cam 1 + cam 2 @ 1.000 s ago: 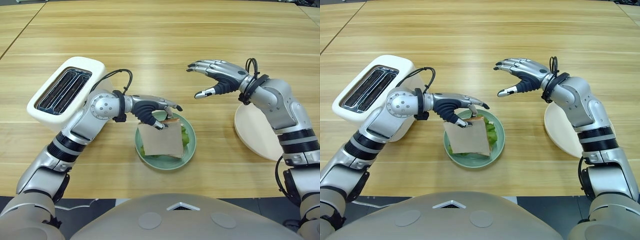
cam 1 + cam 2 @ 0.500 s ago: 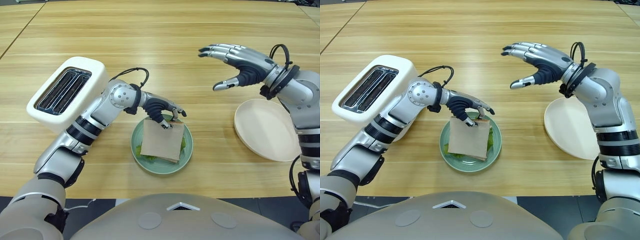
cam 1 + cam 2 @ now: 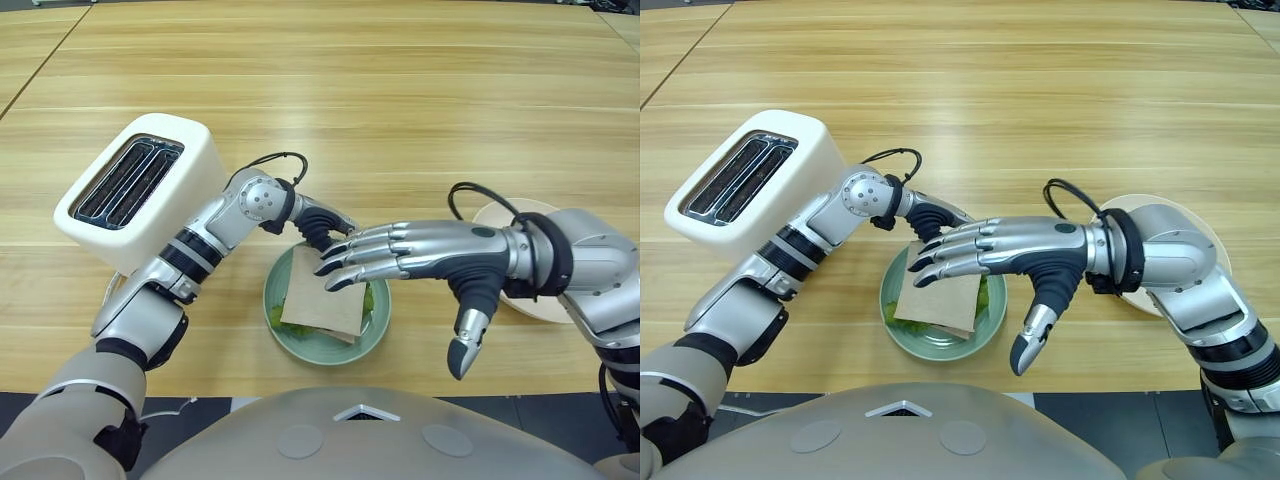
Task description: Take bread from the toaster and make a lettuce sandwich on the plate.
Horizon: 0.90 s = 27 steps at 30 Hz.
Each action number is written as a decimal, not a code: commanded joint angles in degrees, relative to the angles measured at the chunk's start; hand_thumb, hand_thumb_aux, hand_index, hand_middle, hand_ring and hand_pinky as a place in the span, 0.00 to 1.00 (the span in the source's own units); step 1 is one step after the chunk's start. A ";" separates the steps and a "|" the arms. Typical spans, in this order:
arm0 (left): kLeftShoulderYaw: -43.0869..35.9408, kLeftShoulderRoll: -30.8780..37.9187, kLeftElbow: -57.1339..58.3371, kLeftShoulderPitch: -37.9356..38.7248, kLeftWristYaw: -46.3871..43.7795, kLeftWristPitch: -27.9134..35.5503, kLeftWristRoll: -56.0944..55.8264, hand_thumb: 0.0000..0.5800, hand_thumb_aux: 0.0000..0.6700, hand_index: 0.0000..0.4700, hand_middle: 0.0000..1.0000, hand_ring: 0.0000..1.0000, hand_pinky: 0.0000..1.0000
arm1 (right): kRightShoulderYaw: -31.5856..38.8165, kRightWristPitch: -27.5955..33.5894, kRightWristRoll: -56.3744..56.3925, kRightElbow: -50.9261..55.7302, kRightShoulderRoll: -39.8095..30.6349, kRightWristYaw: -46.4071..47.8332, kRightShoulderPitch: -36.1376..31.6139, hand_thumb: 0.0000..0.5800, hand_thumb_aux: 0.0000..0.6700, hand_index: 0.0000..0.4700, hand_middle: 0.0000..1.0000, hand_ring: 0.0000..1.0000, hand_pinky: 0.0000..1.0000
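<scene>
A brown bread slice [image 3: 320,305] lies on lettuce [image 3: 983,295] on the green plate [image 3: 330,355] near the table's front edge. My left hand [image 3: 312,222] sits at the slice's far edge, curled on it and partly hidden behind my right hand. My right hand [image 3: 430,262] hovers flat and open well above the sandwich, fingers stretched leftward across the slice's top right part, thumb hanging down toward the table's edge. The white toaster [image 3: 140,190] stands to the left, both slots dark and showing no bread.
A cream plate [image 3: 497,212] lies at the right, mostly covered by my right forearm. A black cable loops at each wrist. The wooden table stretches bare beyond the toaster and plates.
My right hand has swung toward the table's front edge to well above the sandwich. The left hand has lowered the bread slice flatter onto the lettuce.
</scene>
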 commanded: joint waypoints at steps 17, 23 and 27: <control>0.58 -4.01 7.82 -2.79 4.04 -3.78 3.56 1.00 1.00 1.00 0.00 0.00 0.00 | 20.16 -0.03 -31.55 23.38 5.37 0.74 3.95 0.00 0.00 0.00 0.00 0.00 0.00; 9.32 -4.96 5.89 -8.63 19.86 -1.77 5.95 0.00 0.00 0.00 0.00 0.00 0.00 | 21.03 0.55 -31.96 23.81 5.22 0.79 3.56 0.00 0.00 0.00 0.00 0.00 0.00; 17.64 -3.04 -2.23 -7.86 22.95 2.95 0.24 0.00 0.00 0.00 0.00 0.00 0.00 | 19.89 0.57 -31.06 23.97 6.01 -0.73 2.15 0.00 0.00 0.00 0.00 0.00 0.00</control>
